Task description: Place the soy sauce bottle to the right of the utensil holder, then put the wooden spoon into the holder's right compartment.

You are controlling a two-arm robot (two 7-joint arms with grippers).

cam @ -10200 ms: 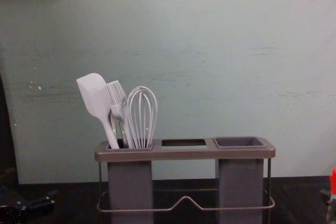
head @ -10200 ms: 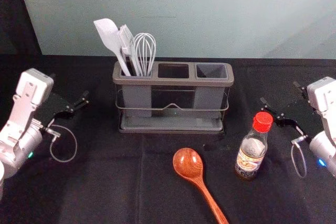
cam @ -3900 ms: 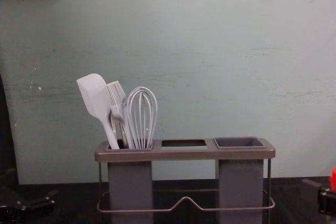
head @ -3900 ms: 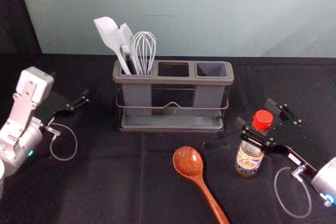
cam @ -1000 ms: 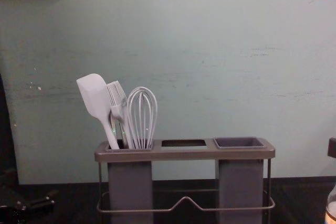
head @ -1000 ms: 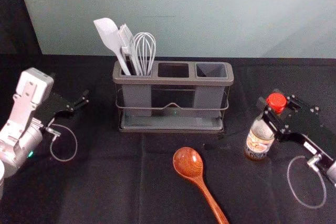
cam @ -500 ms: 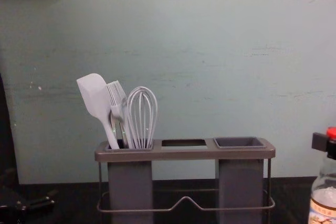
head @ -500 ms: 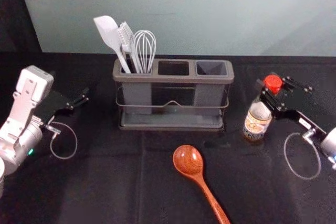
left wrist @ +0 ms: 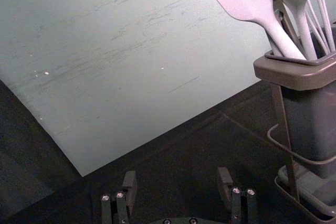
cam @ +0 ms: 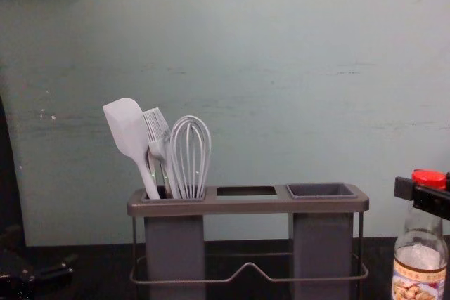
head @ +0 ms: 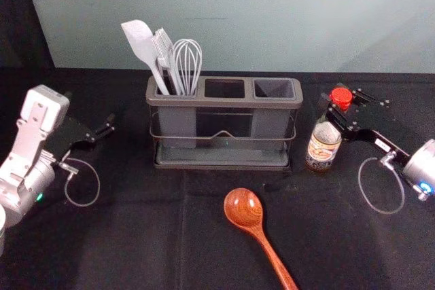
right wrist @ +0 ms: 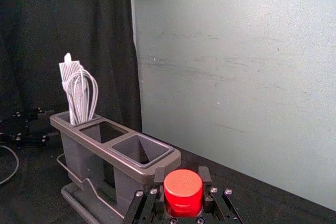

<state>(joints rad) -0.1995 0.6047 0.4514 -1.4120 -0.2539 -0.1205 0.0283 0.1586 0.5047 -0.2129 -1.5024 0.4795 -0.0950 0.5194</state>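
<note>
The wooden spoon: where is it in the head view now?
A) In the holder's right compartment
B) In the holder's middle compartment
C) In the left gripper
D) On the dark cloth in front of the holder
D: the wooden spoon lies on the dark cloth, its bowl toward the utensil holder and its handle pointing away from it.

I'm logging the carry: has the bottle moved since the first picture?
Yes. In the head view, the bottle, held by the right gripper, is closer to the holder, at its right.
</note>
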